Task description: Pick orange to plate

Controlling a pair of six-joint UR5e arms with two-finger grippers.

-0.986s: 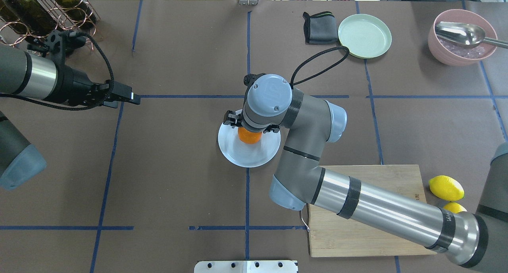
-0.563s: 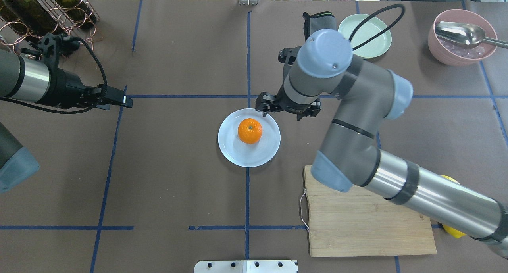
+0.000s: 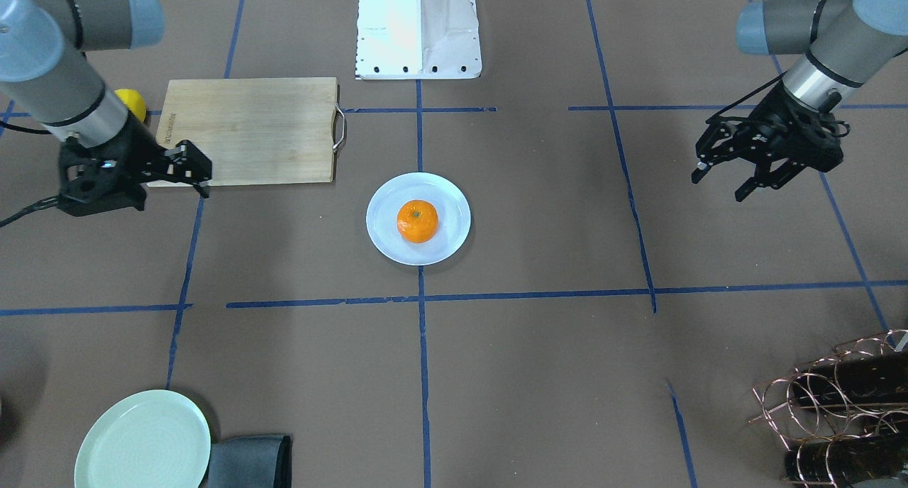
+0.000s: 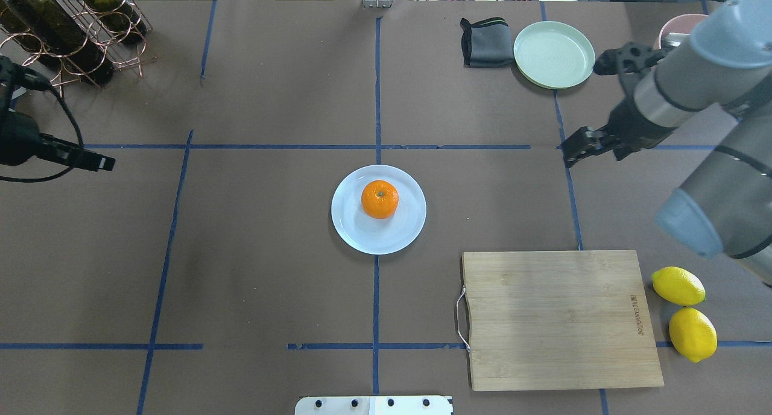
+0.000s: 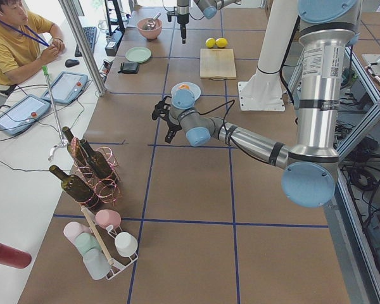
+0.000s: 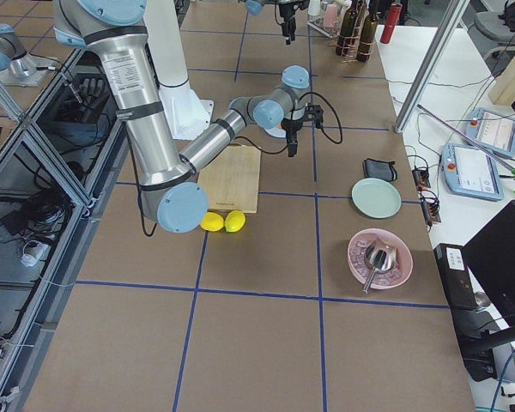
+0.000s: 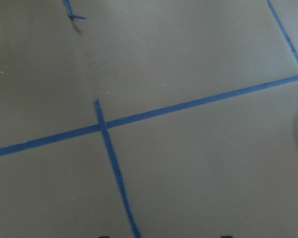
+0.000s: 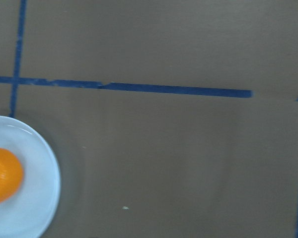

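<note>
The orange [image 4: 380,199] rests alone on the pale bluish-white plate [image 4: 350,229] at the table's middle, also seen from the front as the orange [image 3: 417,220] on the plate [image 3: 383,241]. My right gripper [image 3: 195,169] hangs open and empty over bare table, well off to the plate's side near the board's corner; overhead the right gripper [image 4: 573,148] is far right of the plate. My left gripper [image 3: 718,186] is open and empty on the opposite side, far from the plate. The right wrist view catches the orange [image 8: 2,176] and plate [image 8: 37,198] at its lower left.
A wooden cutting board [image 4: 561,318] lies front right with two lemons [image 4: 678,285] beside it. At the back right are a pale green plate [image 4: 553,54] and a grey cloth [image 4: 484,41]. A copper rack of wine bottles [image 4: 72,23] stands back left.
My right gripper, down over the orange on the plate a second ago, has risen and swung away to the right. The left arm has drawn back to the left.
</note>
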